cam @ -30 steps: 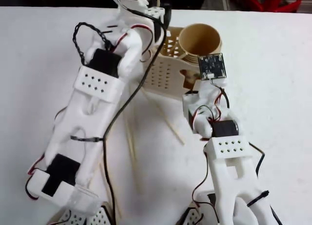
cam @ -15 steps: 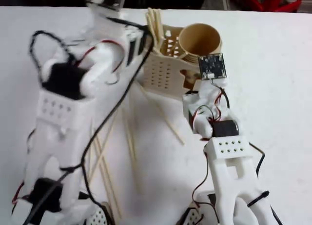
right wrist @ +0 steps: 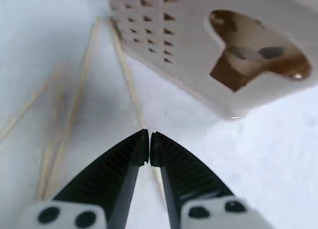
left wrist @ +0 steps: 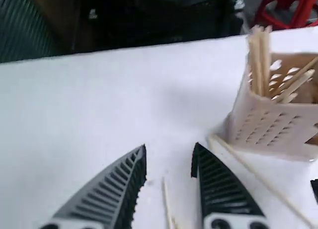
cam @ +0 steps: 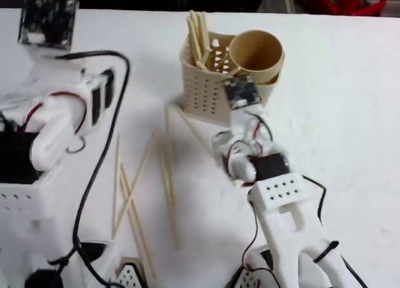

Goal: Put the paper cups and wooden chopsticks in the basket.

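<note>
At far left, left gripper above table, jaws apart, empty; one stick tip on the surface below the gap. Next, loose chopsticks scattered flat, approx 7, some overlapping so count not exact. Mid-back, 1 basket near far table edge; upright chopsticks bunched at its left corner, at least 4. Nested paper cups in its right part, approx 3 rims. Just in front of basket, right gripper, jaws closed tip to tip over one long stick; grip on it unclear. Further right, open white surface out to the edge.
</note>
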Tool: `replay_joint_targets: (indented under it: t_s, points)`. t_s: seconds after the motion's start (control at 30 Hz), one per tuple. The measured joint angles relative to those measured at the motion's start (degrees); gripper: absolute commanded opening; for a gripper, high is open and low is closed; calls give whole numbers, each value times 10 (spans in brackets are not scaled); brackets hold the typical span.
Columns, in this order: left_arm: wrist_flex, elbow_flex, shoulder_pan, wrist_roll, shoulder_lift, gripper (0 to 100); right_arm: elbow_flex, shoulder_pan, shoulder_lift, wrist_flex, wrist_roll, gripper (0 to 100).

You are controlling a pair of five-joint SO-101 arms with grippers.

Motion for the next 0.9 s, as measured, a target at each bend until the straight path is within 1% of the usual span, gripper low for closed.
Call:
replay_joint_targets:
  t_s: [0.17,0.27,0.37,0.5,0.6,0.73,0.9]
  points:
    - [-32,167,-66,-2,-85,165,-11,-90,0,31,17,27]
    - [-74,276,-87,-2,-145,165,-14,-137,6,33,18,98]
    - [-125,382,-115,-2,-199,165,-37,-179,47,47,18,156]
    - [-192,520,-163,-6,-243,165,-91,-216,138,76,18,165]
    - [-243,613,-194,-23,-257,165,-131,-250,207,77,18,166]
    - [-309,729,-236,-28,-259,165,-183,-287,292,77,18,166]
    - [-396,840,-273,-30,-259,165,-244,-287,399,77,-36,166]
